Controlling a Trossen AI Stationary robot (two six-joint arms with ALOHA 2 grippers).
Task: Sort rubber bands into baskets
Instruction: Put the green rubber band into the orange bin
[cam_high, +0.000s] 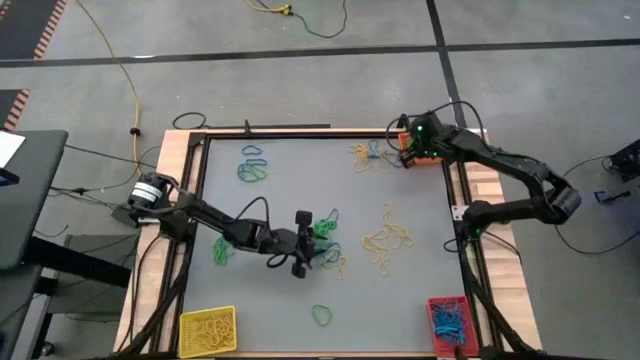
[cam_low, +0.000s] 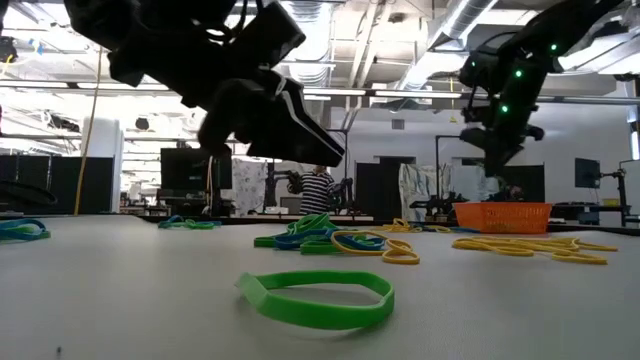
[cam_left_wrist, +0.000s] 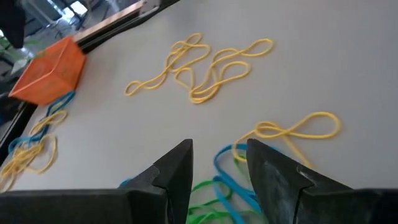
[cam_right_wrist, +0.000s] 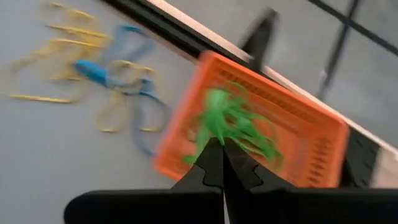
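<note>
Loose rubber bands lie in clusters on the grey table. A green, blue and yellow pile (cam_high: 328, 238) lies mid-table, and my left gripper (cam_left_wrist: 219, 163) hangs open just above it, clear of the table in the low view. A blue band (cam_left_wrist: 231, 179) shows between its fingers. My right gripper (cam_right_wrist: 222, 149) is shut above the orange basket (cam_right_wrist: 298, 112) at the far right corner, with green bands (cam_right_wrist: 239, 127) just beyond its tips. The yellow basket (cam_high: 207, 330) stands near left and the red basket (cam_high: 447, 320) near right. My right gripper is shut right in front of the green bands over the orange basket. The picture is blurred there, so I cannot tell whether a band is caught between its tips or all of them lie in the basket.
Yellow bands (cam_high: 388, 240) lie right of the pile. A yellow and blue cluster (cam_high: 365, 155) lies beside the orange basket, and green and blue bands (cam_high: 253, 165) lie far left. One green band (cam_low: 318, 297) lies alone near the front edge. A black frame rims the table.
</note>
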